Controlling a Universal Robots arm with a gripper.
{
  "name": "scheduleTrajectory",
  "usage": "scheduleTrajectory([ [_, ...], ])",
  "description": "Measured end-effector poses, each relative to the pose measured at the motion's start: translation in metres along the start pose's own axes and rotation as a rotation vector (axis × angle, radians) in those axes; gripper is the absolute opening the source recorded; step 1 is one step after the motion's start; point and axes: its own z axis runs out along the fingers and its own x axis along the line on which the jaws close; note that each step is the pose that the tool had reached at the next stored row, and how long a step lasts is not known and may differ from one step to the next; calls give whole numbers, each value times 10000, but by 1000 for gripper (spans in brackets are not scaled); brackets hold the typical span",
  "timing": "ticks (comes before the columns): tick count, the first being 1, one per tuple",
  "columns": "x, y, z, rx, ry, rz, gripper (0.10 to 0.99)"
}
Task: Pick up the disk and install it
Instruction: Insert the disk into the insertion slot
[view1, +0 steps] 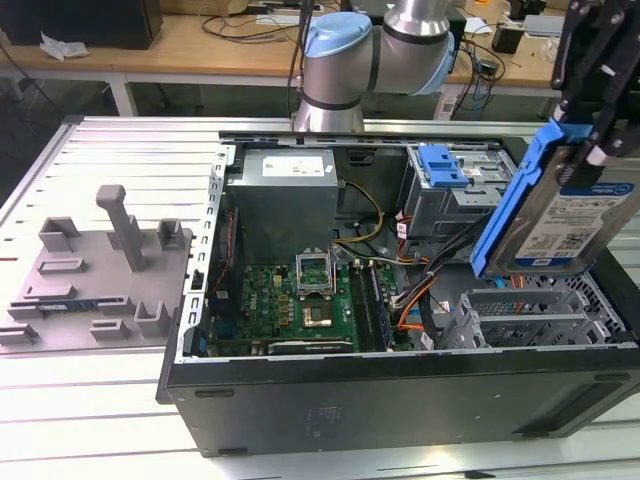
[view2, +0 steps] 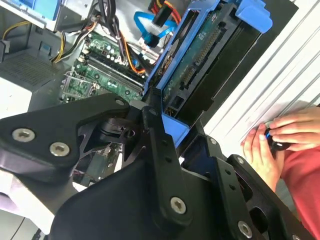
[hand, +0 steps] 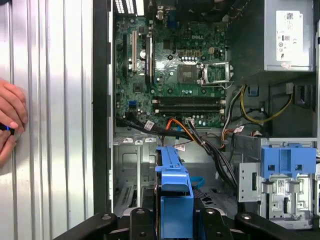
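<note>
In the exterior view the disk (view1: 568, 215), a silver drive with a white-and-blue label in a bright blue frame, hangs tilted above the right end of the open computer case (view1: 400, 395). My black gripper (view1: 587, 130) is shut on its upper end. Right beneath it sits the silver drive cage (view1: 530, 318). The second wrist view shows the disk's (view2: 200, 65) circuit-board side, with the gripper (view2: 167, 127) clamped on the blue frame. Seen edge-on in the first wrist view, the disk (hand: 174, 192) rises from the gripper (hand: 175, 225) over the cage area (hand: 132, 165).
A smaller blue clip (view1: 443, 165) (hand: 287, 161) sits on the upper drive bay. Motherboard (view1: 300, 295), power supply (view1: 285, 200) and loose cables (view1: 420, 300) fill the case. A grey fixture plate (view1: 100, 270) lies at the exterior view's left. A person's hands (view2: 272, 140) (hand: 10, 125) rest on the ribbed table beside the case.
</note>
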Motion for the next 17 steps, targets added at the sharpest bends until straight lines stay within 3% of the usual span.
scheduleTrajectory([
  [10,5,-5,0,-3,0,1,369],
  [17,52,2,10,-3,-1,1,369],
])
